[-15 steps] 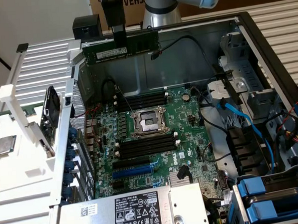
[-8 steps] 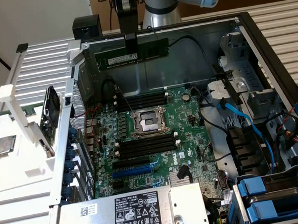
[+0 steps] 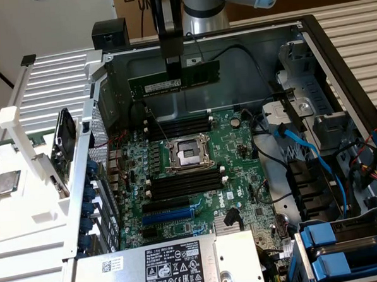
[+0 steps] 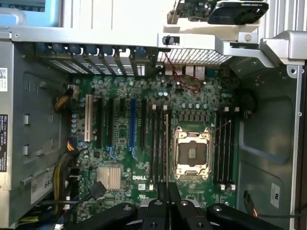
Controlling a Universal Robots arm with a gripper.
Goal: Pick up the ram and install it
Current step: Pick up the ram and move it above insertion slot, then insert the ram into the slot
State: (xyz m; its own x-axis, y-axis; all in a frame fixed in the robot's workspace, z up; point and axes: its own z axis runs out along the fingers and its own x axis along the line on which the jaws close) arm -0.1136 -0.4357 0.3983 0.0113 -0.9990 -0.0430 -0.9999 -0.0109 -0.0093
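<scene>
1. My tool (image 3: 171, 58) is clamped on the ram (image 3: 174, 80), pinching its upper long edge near the middle; the stick hangs below the fingers, in the air above the open case (image 3: 336, 70)
2. Ram sits high over the board (image 3: 196, 172), above the slots (image 3: 178, 126) between the CPU socket (image 3: 188, 152) and the blue slot; touching nothing but my tool, not seated in any slot
3. Long axis runs across the exterior view, left to right, with the right end slightly higher; that is about parallel to the black slots below. The flat face with its white sticker faces the exterior camera and the contact edge points down toward the board
4. In the wrist view the ram (image 4: 166, 143) shows edge-on as a thin line rising from between my fingers (image 4: 158, 211), lying along the slots beside the socket (image 4: 193, 152)
5. Handling, my judgement: light, stiff, thin board, so it won't sag. It is fragile at the chips and the contact edge, and a smooth face could slip or twist in a narrow pinch. Best hold is on the top edge at mid-length, as now, so it stays level and the contacts stay clear
6. Socket is empty and open; a loose CPU (image 3: 5, 183) lies on the worktop at the exterior view's left, outside the case
</scene>
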